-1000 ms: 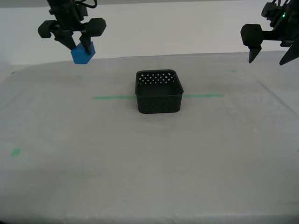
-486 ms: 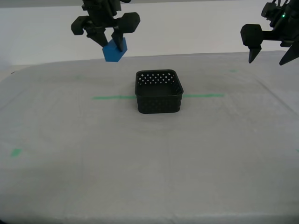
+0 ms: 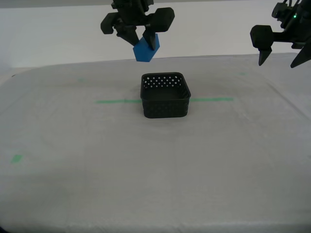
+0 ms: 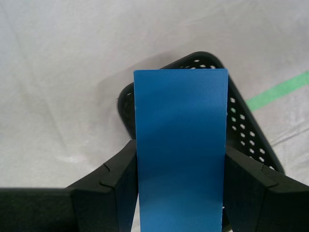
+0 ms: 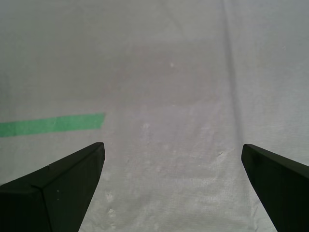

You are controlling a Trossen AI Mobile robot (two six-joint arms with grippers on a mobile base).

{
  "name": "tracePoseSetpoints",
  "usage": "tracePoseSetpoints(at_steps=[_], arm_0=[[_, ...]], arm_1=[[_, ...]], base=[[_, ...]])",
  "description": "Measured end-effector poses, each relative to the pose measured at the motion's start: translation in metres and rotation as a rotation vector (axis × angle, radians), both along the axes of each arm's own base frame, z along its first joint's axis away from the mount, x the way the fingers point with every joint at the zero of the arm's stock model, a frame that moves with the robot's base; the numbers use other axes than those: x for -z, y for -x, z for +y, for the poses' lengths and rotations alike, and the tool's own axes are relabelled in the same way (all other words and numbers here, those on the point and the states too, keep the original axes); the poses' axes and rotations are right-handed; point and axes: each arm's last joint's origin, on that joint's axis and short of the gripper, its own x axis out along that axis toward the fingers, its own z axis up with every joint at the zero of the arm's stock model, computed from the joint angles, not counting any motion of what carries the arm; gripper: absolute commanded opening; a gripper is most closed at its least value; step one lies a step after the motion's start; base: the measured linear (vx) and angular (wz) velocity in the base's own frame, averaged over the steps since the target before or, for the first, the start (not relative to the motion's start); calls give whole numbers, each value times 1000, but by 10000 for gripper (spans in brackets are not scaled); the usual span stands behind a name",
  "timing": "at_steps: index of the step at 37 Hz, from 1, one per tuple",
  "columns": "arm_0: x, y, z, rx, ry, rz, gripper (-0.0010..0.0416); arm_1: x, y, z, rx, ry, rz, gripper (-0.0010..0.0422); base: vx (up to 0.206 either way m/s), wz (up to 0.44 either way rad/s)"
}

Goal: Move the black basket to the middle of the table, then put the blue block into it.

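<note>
While my second gripper (image 3: 141, 40) clamps the blue block (image 3: 146, 50) above the black basket (image 3: 165, 95), next: centre, lower, release; my first gripper (image 5: 171, 186) gapes empty.

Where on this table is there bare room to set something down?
Nearly everywhere: the table is bare cloth in front of the black basket and to both sides along the green tape line. Only the middle is taken, with the blue block held above the basket.
</note>
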Motion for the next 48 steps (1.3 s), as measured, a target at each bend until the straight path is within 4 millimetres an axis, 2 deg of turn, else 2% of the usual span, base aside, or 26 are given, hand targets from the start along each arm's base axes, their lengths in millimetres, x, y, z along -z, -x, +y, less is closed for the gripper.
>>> tracePoseSetpoints(at_steps=[10, 20, 33, 43, 48], arm_0=[[0, 0, 0, 1, 0, 0, 398], [0, -1, 0, 0, -1, -7, 398], [-1, -2, 0, 0, -2, -22, 399], [-1, -2, 0, 1, -2, -24, 399], [-1, -2, 0, 0, -2, -24, 398]], arm_1=[[2, 11, -17, 31, 10, 2, -1], [34, 3, -27, 41, -6, 64, 0], [64, -2, -31, 40, -46, 124, 0], [65, -2, -33, 44, -44, 121, 3], [65, -2, -33, 44, -43, 120, 36]], base=[[0, 0], [0, 0], [0, 0], [0, 0], [0, 0]])
